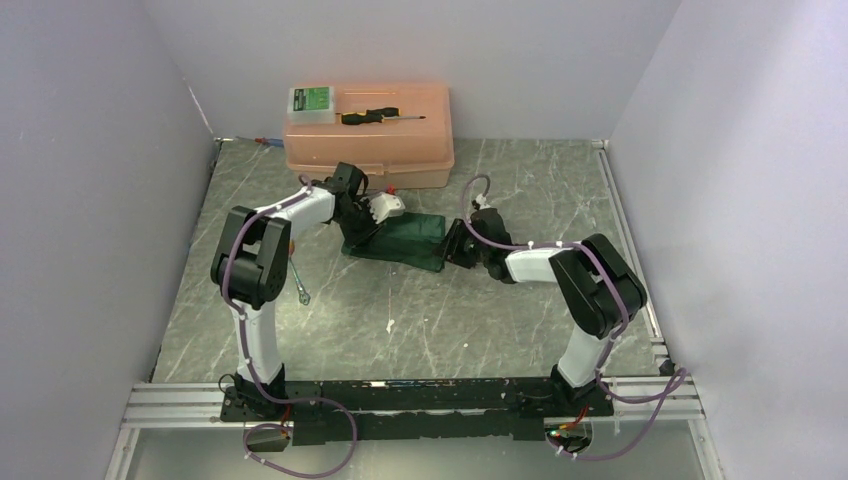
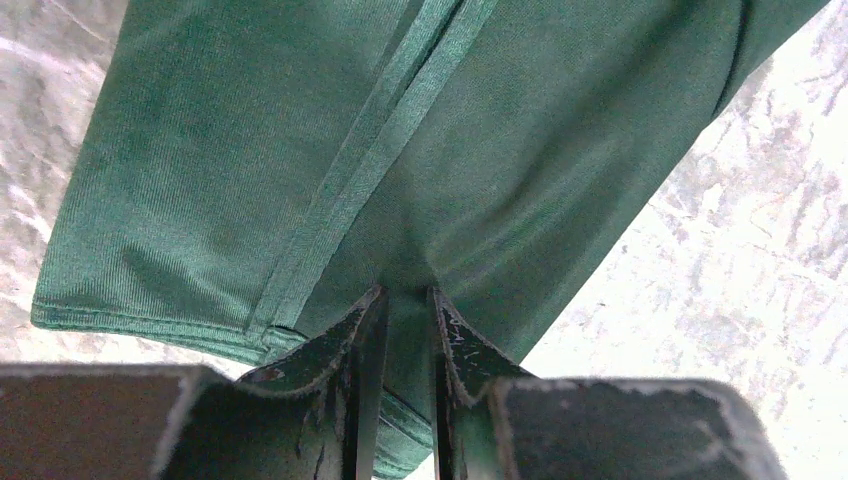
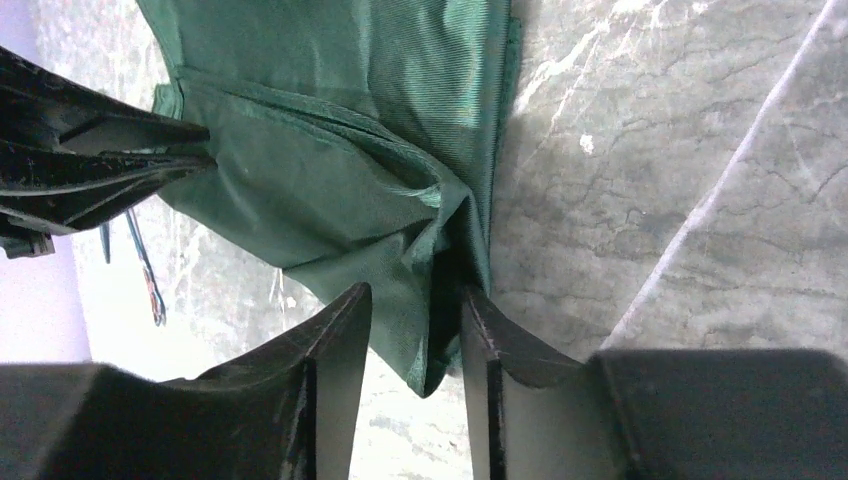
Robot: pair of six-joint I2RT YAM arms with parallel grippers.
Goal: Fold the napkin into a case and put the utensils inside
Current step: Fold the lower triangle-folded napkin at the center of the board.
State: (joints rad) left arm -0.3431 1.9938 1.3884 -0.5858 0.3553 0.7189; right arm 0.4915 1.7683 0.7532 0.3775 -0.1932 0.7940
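Our left end effector (image 2: 405,300) stands slightly parted over the dark green cloth napkin (image 2: 250,150). Our right end effector (image 3: 415,300) stands parted around its bunched right end. The napkin lies in the middle of the grey marbled tabletop (image 1: 450,320).

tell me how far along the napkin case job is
Done: the napkin lies folded into a layered strip. In hand: the left claw stands slightly open over the cloth; the right claw stands open around a bunched corner. To do: one silver utensil lies bare on the table, not inside.
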